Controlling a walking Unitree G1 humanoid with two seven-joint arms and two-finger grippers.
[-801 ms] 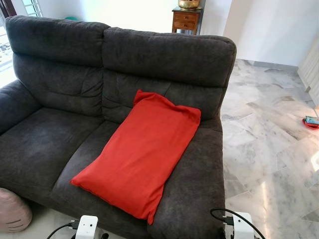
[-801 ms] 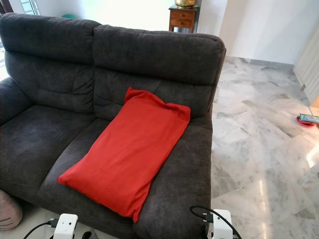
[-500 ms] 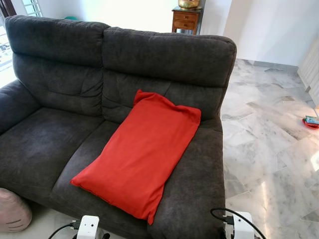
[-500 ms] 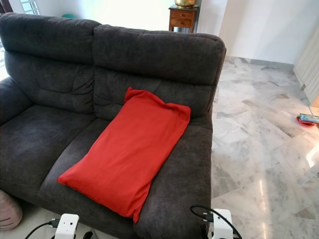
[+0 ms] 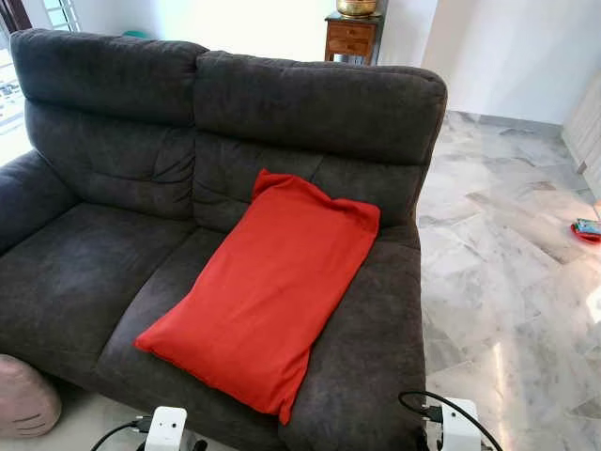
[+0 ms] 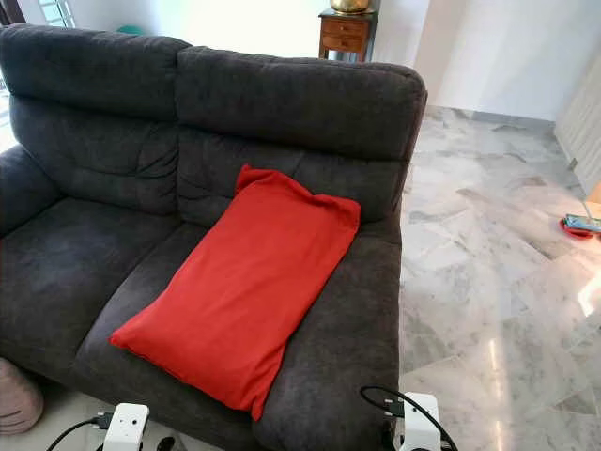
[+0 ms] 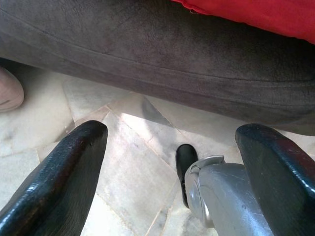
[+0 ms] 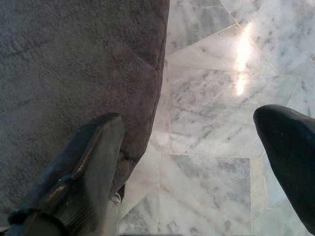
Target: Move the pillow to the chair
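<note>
Left eye view showed a dark grey two-seat sofa [image 5: 113, 263] standing on a white marble floor [image 5: 507, 254]. A red pillow [image 5: 268, 287] lay flat and slantwise on the sofa's right seat cushion, its upper end leaning against the foot of the right backrest and its lower corner reaching the cushion's front edge. The left seat cushion was bare. Behind the sofa's back edge stood a small wooden side table [image 5: 352, 38] with a brass-coloured vessel [image 5: 356, 7] on top. A pink rounded object [image 5: 26, 399] sat on the floor just beside the sofa's front left corner, and a small red and blue item [image 5: 588, 229] lay on the marble well apart from the sofa, to the right.

The left gripper [image 7: 172, 167] hung low in front of the sofa's front edge, above the floor, with its two black fingers [image 7: 64, 182] spread wide and nothing between them; the pillow's red edge showed above the cushion's front face. The right gripper [image 8: 197, 162] hovered at the sofa's front right corner, over the line where cushion met marble, its fingers [image 8: 81, 172] likewise wide apart and empty.
</note>
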